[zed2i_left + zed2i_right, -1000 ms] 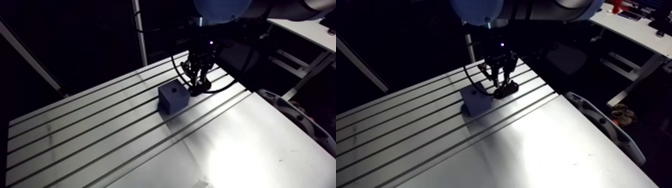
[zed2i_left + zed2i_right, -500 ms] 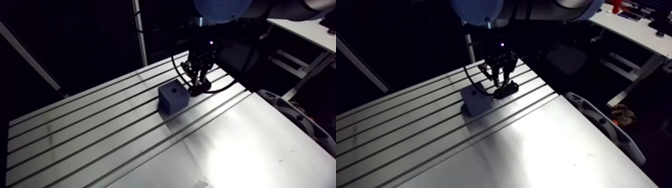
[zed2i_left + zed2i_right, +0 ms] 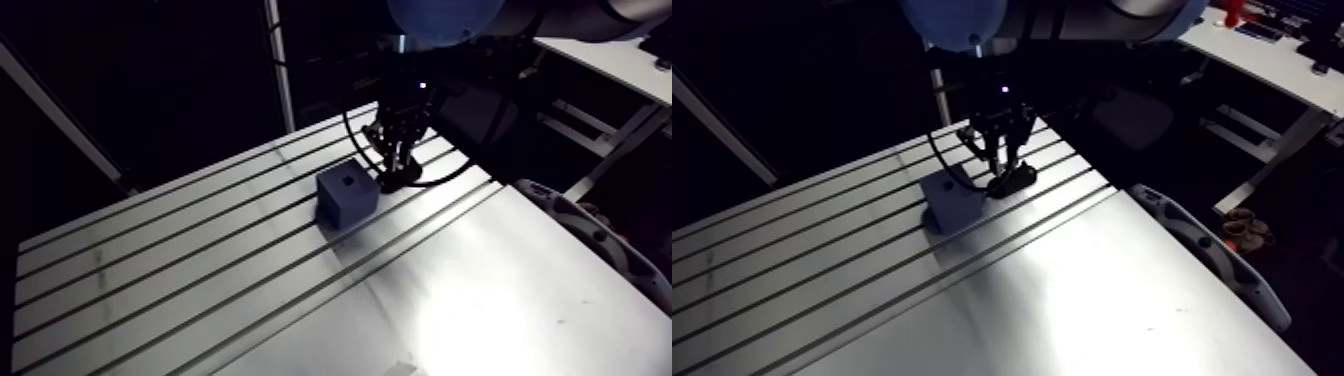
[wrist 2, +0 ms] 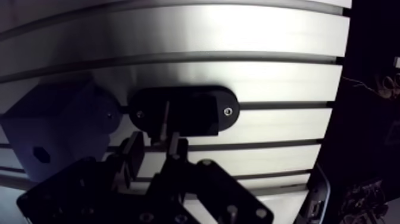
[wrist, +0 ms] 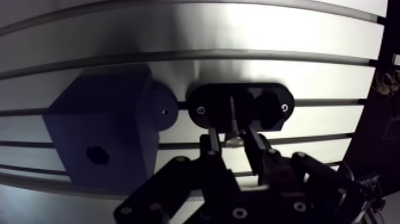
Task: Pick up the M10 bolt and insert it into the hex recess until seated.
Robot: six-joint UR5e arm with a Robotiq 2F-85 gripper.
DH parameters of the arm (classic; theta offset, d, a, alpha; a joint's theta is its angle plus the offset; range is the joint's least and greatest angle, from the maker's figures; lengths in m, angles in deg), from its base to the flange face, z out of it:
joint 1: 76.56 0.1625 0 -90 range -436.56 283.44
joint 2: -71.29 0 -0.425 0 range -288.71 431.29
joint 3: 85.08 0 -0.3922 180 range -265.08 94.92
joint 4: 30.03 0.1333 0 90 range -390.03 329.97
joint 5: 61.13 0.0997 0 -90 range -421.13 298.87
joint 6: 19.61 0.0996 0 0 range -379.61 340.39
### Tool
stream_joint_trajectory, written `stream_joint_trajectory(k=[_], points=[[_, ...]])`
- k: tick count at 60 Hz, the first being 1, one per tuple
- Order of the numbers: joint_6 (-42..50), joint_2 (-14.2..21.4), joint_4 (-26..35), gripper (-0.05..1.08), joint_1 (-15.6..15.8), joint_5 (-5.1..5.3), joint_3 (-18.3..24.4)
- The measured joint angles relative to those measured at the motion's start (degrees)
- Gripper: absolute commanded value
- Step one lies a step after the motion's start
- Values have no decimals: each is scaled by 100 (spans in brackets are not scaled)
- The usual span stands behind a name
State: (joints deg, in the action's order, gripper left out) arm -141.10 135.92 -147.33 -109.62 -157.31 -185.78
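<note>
In the wrist view my gripper (image 5: 233, 144) has its fingers close on either side of the shiny head of the M10 bolt (image 5: 233, 139) and is still open around it. The bolt's thin shaft runs down into a black oval holder (image 5: 269, 108) on the table. Beside the holder stands a dark blue block (image 5: 110, 128) with the hex recess (image 5: 97, 155) in its top face, empty. In the arm view the gripper (image 3: 398, 165) hangs over the holder (image 3: 404, 184), just right of the block (image 3: 347, 196).
The slotted aluminium table (image 3: 200, 285) stretches toward the near left, with a smooth plate (image 3: 480, 300) at the near right. A grey curved part (image 3: 600, 240) lies along the table's right edge. A round boss (image 5: 161, 111) sticks out of the block toward the holder.
</note>
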Motion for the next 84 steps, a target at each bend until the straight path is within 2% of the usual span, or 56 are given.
stream_joint_trajectory(k=[34, 84], points=[[6, 0, 0, 66, 0, -2, -28], [4, 3, 8, 74, 0, -16, -36]])
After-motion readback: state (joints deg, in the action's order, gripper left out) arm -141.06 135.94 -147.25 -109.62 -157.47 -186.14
